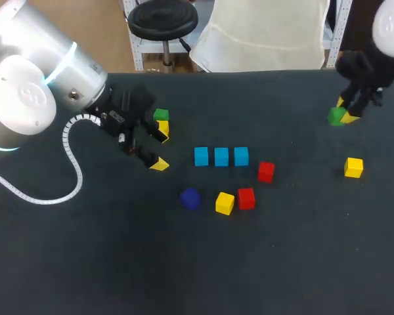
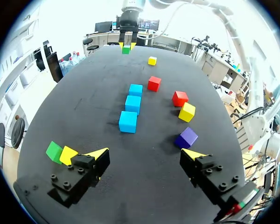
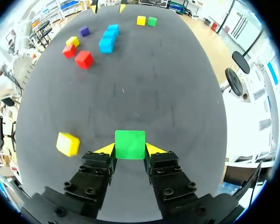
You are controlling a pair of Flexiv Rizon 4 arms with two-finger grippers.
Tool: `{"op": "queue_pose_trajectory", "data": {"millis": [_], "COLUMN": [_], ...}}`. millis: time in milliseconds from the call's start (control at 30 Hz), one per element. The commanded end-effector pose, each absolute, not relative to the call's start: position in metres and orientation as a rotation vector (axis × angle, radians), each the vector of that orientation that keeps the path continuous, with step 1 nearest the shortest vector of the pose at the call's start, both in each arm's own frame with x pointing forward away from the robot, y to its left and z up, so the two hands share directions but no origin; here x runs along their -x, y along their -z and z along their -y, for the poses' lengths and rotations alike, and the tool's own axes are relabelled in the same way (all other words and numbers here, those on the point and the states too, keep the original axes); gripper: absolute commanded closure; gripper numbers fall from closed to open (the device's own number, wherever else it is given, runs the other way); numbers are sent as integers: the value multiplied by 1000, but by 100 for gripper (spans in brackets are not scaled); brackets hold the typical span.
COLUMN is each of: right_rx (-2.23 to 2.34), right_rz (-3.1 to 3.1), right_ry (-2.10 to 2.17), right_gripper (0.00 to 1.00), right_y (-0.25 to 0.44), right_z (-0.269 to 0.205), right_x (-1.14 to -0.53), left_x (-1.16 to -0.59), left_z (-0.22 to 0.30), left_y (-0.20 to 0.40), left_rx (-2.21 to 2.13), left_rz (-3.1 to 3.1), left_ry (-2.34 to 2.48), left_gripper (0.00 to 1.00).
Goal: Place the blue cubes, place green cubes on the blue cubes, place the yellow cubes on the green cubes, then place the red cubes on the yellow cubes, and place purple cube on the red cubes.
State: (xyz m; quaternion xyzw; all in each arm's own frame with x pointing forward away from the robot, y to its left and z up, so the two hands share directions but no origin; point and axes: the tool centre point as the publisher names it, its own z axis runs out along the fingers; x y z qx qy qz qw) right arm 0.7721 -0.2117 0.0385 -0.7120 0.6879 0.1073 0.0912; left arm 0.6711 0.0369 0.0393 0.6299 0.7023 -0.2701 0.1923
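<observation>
Right wrist view: the right gripper (image 3: 130, 150) pinches a green cube (image 3: 129, 142) in its jaws. The blue cubes (image 1: 221, 156) lie well to its left, nearer the left gripper (image 1: 161, 147), jaws spread

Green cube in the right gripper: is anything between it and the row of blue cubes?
Nothing visible lies on the line from the green cube, held in the right gripper, to the blue cubes. A red cube sits close beside the row's nearest end, just off that line, so it may need watching.
</observation>
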Motion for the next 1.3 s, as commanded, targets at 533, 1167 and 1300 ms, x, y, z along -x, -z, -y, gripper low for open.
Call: {"op": "queue_pose_trajectory", "data": {"millis": [533, 1167, 1300], "right_rx": [2150, 2111, 2084], "right_rz": [-2093, -2070, -2103], "right_ry": [-239, -299, -279], "right_gripper": [100, 100, 100], "right_y": [-51, -42, -40], "right_z": [63, -14, -15], "right_x": [-729, -704, -700], "left_x": [-671, -671, -671], "left_z": [-38, -38, -38], "left_y": [-39, -39, -39], "left_rx": [-1769, -1769, -1769], "left_rz": [-1966, -1966, -1966], "left_ry": [760, 760, 760], "left_gripper": [0, 0, 0]}}
